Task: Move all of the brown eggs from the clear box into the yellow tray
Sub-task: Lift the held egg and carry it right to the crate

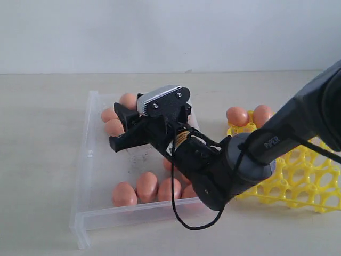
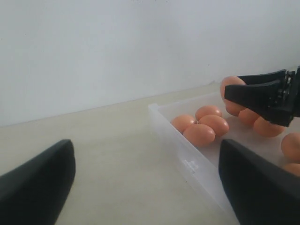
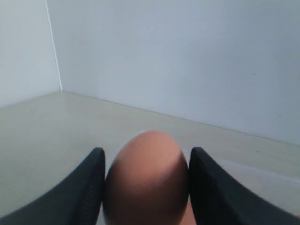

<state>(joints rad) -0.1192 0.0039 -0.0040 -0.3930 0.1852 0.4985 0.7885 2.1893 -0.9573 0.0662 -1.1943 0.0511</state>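
Orange-brown shell in the pinch: the right gripper (image 3: 147, 152) is closed on one brown egg (image 3: 146, 187) above the clear box (image 1: 85, 176).
The pads (image 3: 91, 187) meet the egg's two flanks and the shell fills the gap. I judge this a broadside hold, meant to stop the egg rolling out on the lift. Other brown eggs (image 1: 128, 100) lie below the fingertips, not touching them. More sit in a row under the forearm, by the box's near wall. The yellow tray (image 1: 314, 181) lies back behind the wrist, outside the box and well apart from the hand, with two brown eggs already at its far edge. The left gripper (image 2: 146, 150) hangs off to the box's side with its fingers spread wide and nothing between them, likely parked clear of the working arm.
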